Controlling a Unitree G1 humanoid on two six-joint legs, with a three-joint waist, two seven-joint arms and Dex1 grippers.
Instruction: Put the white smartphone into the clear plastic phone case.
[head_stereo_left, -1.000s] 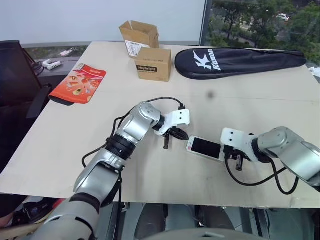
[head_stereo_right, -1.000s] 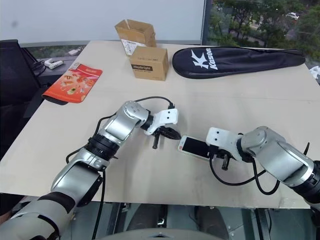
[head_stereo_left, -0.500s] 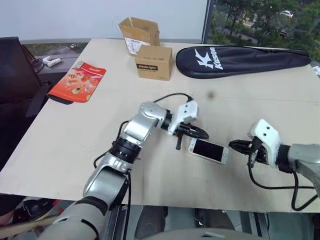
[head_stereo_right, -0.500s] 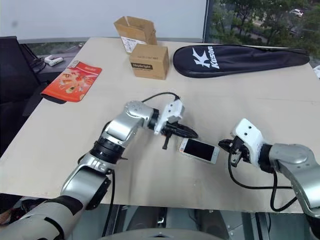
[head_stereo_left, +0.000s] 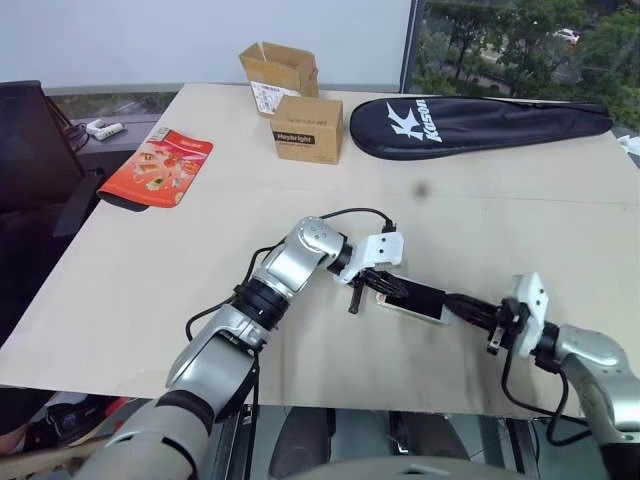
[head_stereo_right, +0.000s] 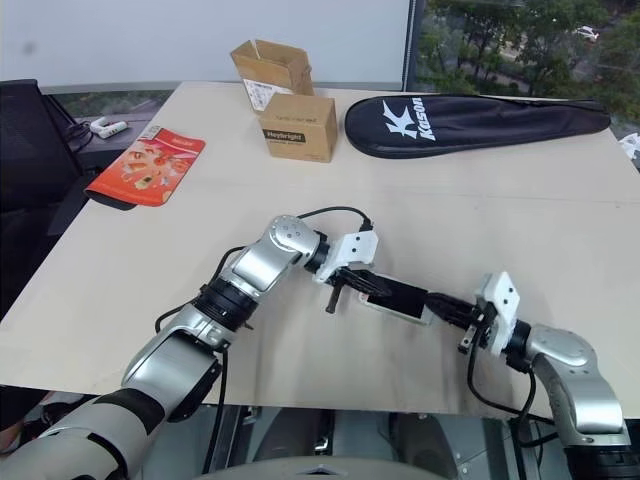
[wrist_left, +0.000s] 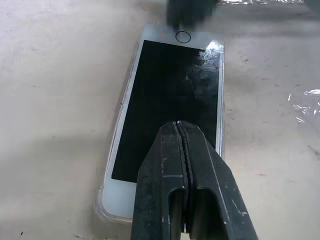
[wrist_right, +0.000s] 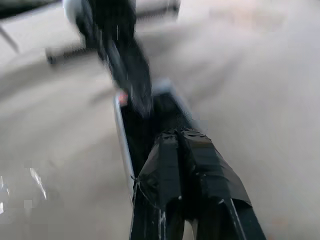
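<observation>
The white smartphone (wrist_left: 170, 95) lies face up on the table, black screen and white bezels showing. A glossy clear rim, the clear plastic phone case (wrist_left: 102, 209), hugs its edges and near corner. My left gripper (wrist_left: 180, 124) is shut, its tips resting over the middle of the screen; from the head it reaches in from the phone's left end (head_stereo_left: 398, 288). My right gripper (head_stereo_left: 450, 299) is shut too, lying nearly level, with its tips at the phone's right end by the home button. In the right wrist view its fingertips (wrist_right: 170, 150) sit over the phone (wrist_right: 125, 135).
Two cardboard boxes (head_stereo_left: 278, 68) (head_stereo_left: 308, 128) and a black racket bag (head_stereo_left: 480, 122) lie at the table's far side, and a red packet (head_stereo_left: 156, 165) sits at the left edge. Bits of clear film (wrist_left: 302, 97) lie beside the phone. The table's front edge (head_stereo_left: 330, 385) runs close below it.
My right gripper has turned and risen slightly to lie level, with its tips at the phone's right end. The left gripper has slid right onto the phone.
</observation>
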